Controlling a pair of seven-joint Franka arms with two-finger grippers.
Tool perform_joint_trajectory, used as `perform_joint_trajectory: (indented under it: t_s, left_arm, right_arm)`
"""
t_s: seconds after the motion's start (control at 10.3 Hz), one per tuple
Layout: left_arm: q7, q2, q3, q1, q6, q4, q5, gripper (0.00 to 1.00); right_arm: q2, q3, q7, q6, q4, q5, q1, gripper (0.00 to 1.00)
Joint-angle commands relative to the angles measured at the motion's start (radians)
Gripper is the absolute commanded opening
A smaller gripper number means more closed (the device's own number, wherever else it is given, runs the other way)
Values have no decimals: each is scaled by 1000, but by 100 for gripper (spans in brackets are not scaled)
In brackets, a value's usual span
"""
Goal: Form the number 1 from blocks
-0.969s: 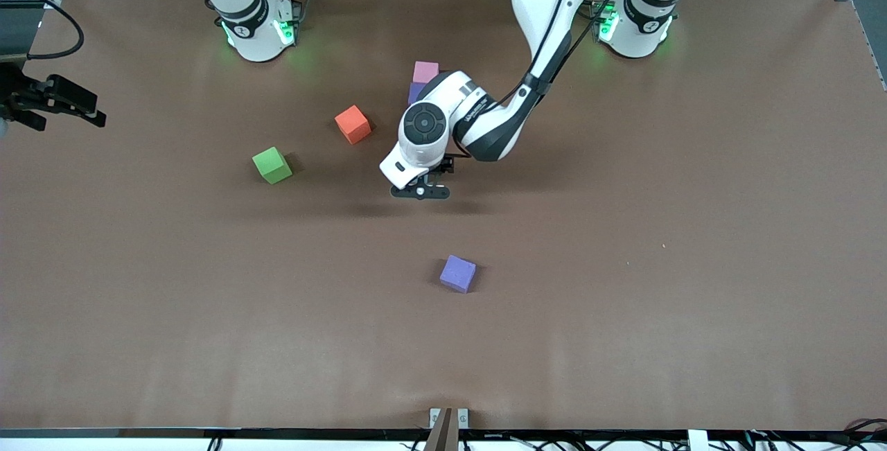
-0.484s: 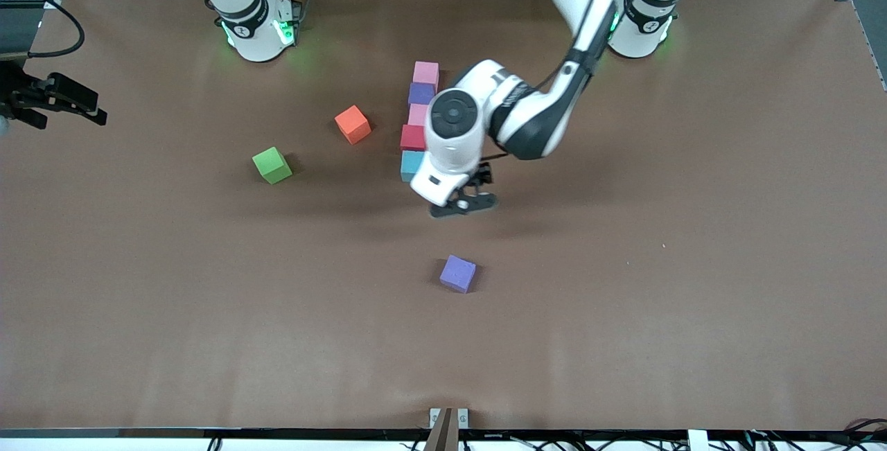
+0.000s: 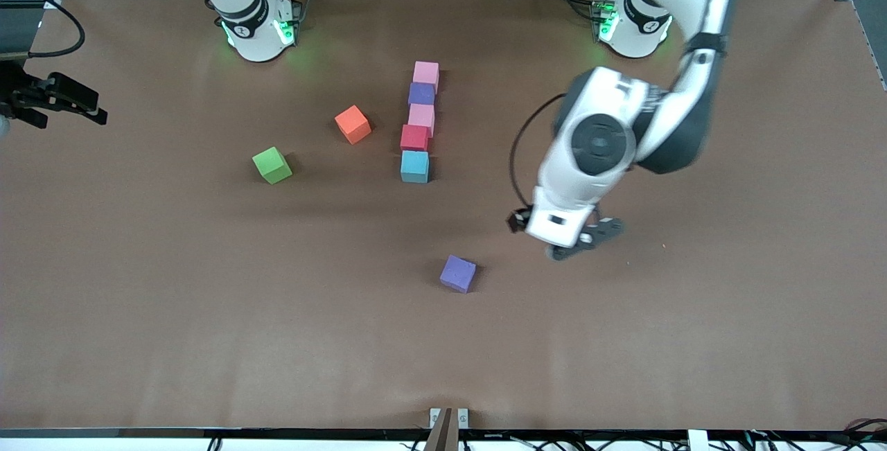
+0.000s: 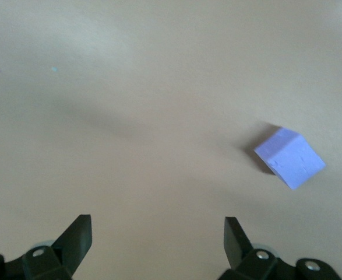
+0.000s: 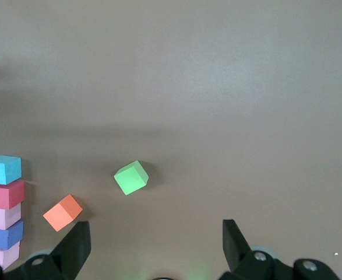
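Brown matte table (image 3: 693,340) (cables along its edges) lies under both wide-open tools, left (image 3: 585,240) and right (image 3: 52,101).

Even overhead light, soft shadows beside each cube; the left arm (image 3: 610,139) is motion-blurred, and the left wrist view looks washed out.

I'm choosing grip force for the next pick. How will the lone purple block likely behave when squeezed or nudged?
The purple block looks like matte foam, so it is probably light and slightly squashy; gentle force should do. Its flat faces and square edges suggest sliding, not rolling, if nudged. The matte surface likely grips well. The open left gripper hangs over bare table beside it.
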Motion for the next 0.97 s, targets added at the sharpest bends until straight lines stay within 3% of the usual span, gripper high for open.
perform_joint_trajectory:
  t_s: [0.0,0.19,0.48,0.58,0.87]
  left_arm:
    - [-1,-101,-12,14,-4,-112,61,100]
    - [39,-143,-13,29,-4,-165,70,100]
    - [302,-381,-18,144,-5,-367,70,100]
    - [368,-422,-24,196,-46,-373,70,100]
    - [519,-491,-172,444,-102,-341,72,100]
  right_arm:
    - [-11,10,9,-13,-3,6,-18,100]
    - [-13,8,7,-13,-2,6,-20,100]
    - [-13,7,4,-14,-3,6,-21,100]
    - [-13,7,4,-14,-3,6,-21,100]
    - [-11,7,4,-13,-2,6,-21,100]
